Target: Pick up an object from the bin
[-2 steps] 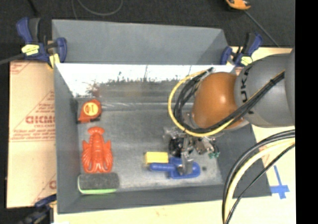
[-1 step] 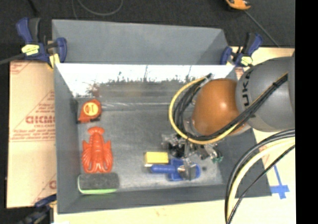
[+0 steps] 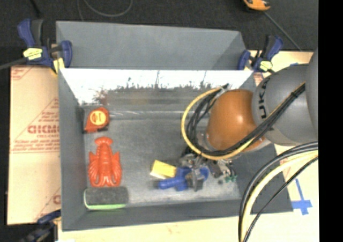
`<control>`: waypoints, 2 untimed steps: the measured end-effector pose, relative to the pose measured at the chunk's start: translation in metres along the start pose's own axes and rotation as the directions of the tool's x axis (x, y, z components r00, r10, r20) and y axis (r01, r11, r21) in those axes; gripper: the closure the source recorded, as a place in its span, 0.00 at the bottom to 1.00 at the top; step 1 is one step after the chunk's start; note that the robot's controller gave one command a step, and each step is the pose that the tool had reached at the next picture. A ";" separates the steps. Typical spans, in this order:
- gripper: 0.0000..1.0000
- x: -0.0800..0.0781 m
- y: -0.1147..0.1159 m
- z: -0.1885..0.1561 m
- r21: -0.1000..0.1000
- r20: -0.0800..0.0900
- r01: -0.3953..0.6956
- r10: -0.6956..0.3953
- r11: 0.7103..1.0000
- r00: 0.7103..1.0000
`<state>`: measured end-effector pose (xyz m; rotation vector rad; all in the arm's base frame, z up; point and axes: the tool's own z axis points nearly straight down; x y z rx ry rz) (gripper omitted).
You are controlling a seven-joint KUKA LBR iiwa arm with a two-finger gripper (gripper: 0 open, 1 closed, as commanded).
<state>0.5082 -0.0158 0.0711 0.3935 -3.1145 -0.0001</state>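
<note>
My gripper (image 3: 197, 175) reaches down at the bin's front right, below the orange cover. Its dark fingers sit on the right end of a blue plastic thing (image 3: 172, 183) lying on the bin floor. A small yellow block (image 3: 162, 169) lies just left of the fingers, touching the blue thing. The fingers' spread is hidden by their own dark body and the clutter around them.
Along the left wall lie an orange tape measure (image 3: 97, 119), a red toy lobster (image 3: 105, 163) and, at the front left corner, a dark sponge with a green base (image 3: 106, 198). The arm and its cables cover the bin's right side.
</note>
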 end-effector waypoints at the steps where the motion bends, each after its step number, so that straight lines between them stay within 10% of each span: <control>1: 1.00 0.000 0.000 0.000 0.000 0.000 0.001 -0.001 1.000 1.000; 2: 1.00 -0.021 -0.011 -0.156 0.003 0.008 0.052 -0.052 0.999 0.999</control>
